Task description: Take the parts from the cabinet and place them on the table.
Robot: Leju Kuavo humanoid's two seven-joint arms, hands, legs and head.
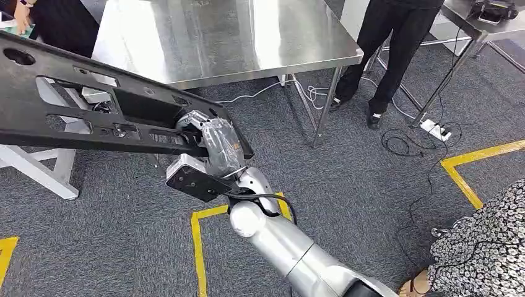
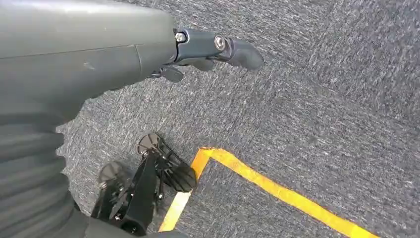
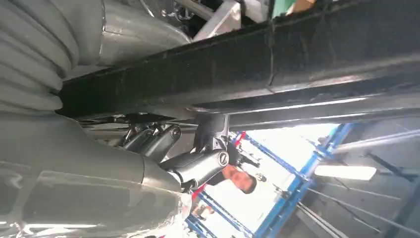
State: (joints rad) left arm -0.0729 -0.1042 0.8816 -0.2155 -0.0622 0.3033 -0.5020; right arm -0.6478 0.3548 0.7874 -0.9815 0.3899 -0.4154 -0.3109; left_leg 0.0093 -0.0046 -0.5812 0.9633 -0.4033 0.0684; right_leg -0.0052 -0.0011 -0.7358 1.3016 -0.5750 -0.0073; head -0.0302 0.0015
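Our right hand [image 1: 213, 145] grips the near end of a long black part [image 1: 93, 108], its fingers wrapped around the part's lower rail. In the right wrist view the same hand [image 3: 163, 148] has its dark fingers [image 3: 198, 166] curled up against the underside of the part [image 3: 247, 64], which crosses the frame as a broad black bar. The part is a flat, elongated panel with several cut-out openings; it is held in the air, tilted, and extends from the hand away toward the far left of the head view. Taking the steel table [image 1: 216, 37] as landmark, the part hangs in front of the table's near left corner, above the grey carpet [image 1: 359, 179], and does not rest on the tabletop. A white frame [image 1: 43, 167] stands on the floor beneath the part. Yellow tape lines [image 1: 198, 247] mark the carpet nearer to us than the table. A person in black trousers [image 1: 390, 43] stands just right of the table, and a white power strip [image 1: 436, 130] lies on the floor right of that person. Our left hand [image 2: 198, 47] hangs over the carpet holding nothing, fingers loosely extended.
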